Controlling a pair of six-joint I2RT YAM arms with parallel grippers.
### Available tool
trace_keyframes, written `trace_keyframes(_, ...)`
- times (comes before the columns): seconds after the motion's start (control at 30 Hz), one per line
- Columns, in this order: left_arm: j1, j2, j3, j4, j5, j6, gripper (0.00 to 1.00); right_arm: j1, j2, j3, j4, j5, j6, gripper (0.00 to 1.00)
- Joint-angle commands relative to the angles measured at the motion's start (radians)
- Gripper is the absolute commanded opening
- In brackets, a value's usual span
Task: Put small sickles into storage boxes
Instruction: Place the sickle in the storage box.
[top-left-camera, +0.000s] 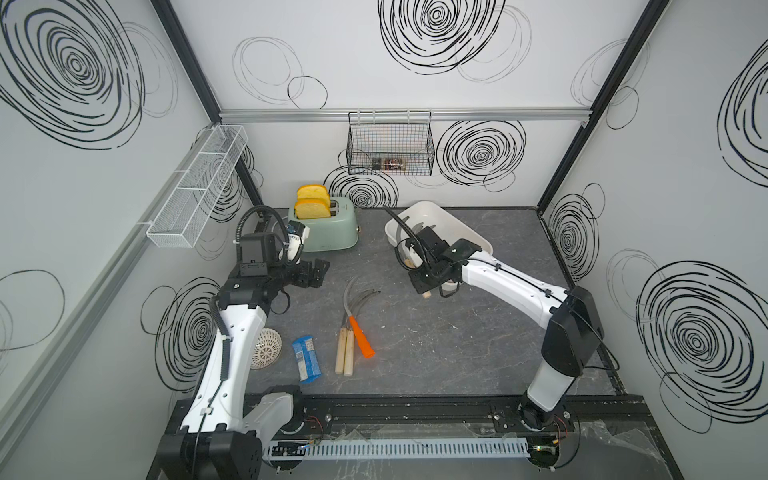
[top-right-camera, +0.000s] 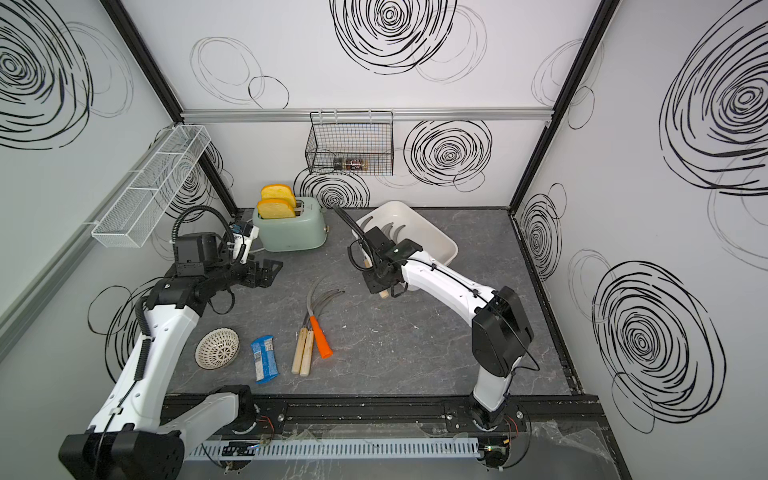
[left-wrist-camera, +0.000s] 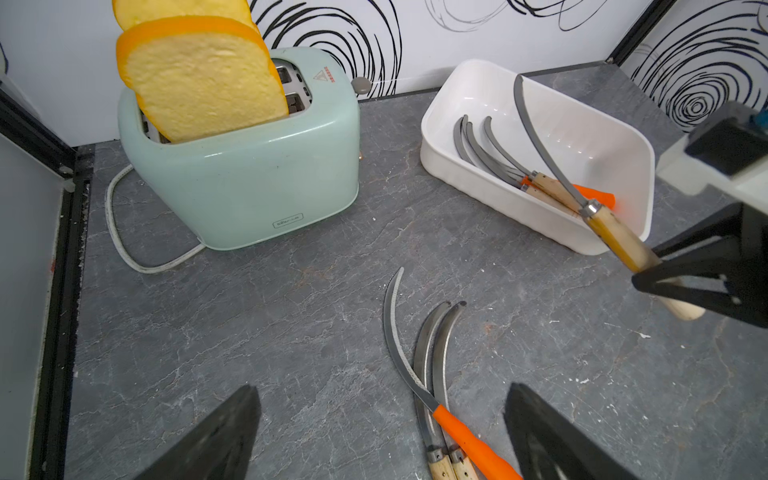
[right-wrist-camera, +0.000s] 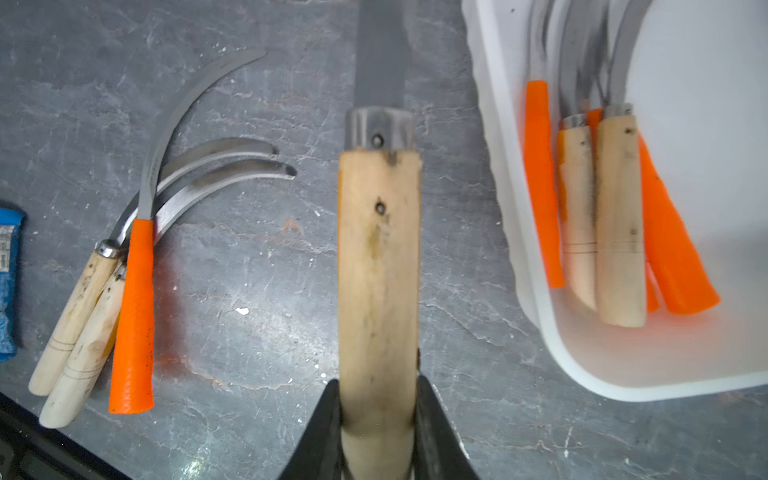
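Right gripper carries a wooden-handled sickle beside the tub.

Top views: the right gripper (top-left-camera: 424, 289) hangs above the table (top-left-camera: 457, 345), just beside the tub (top-left-camera: 469, 226). Three loose sickles (top-left-camera: 353, 328) lie mid-table, and the left gripper (top-left-camera: 313, 272) hovers near the toaster (top-left-camera: 328, 230).
Left wrist: the left jaws are spread wide and empty. The held sickle (left-wrist-camera: 615, 232) is tilted, blade uppermost.
Right wrist: the right jaws are clamped on its pale handle. Stored sickles (right-wrist-camera: 619, 216) lie in the tub.
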Motion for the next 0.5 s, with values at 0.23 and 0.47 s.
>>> trace_keyframes(0.23, 0.004, 0.021, 0.013, 0.02, 0.038, 0.034, 0.96, -0.178, -0.013, 0.056, -0.02, -0.069, -0.091, 0.0)
trace_keyframes(0.47, 0.003, 0.022, 0.006, 0.015, 0.039, 0.055, 0.96, -0.228, 0.024, 0.069, -0.014, -0.081, -0.121, 0.0)
